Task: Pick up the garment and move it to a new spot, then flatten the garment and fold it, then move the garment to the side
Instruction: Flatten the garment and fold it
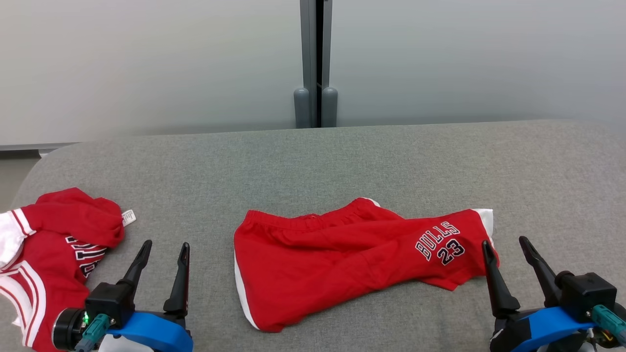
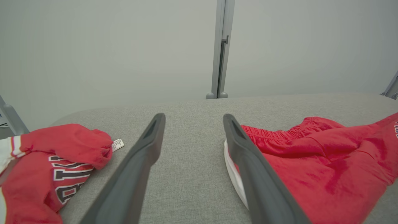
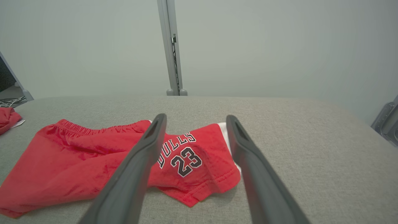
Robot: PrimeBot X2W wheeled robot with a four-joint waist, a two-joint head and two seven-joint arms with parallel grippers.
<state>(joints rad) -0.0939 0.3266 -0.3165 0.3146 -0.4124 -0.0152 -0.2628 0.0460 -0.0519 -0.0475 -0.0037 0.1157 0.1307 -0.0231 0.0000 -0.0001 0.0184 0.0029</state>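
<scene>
Jaws on both our arms gape wide, empty.
We see the red shorts (image 1: 342,264) lower centre on the grey worktop (image 1: 313,161): left jaws lower left, clear of the waistband; right jaws lower right, at the printed leg hem.

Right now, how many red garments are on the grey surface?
2: the shorts lie in the middle; the jersey sits crumpled at the far left, partly out of frame.

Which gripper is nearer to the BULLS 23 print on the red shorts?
Right. The right gripper is close beside the print; the left gripper is off the shorts' opposite end.
</scene>
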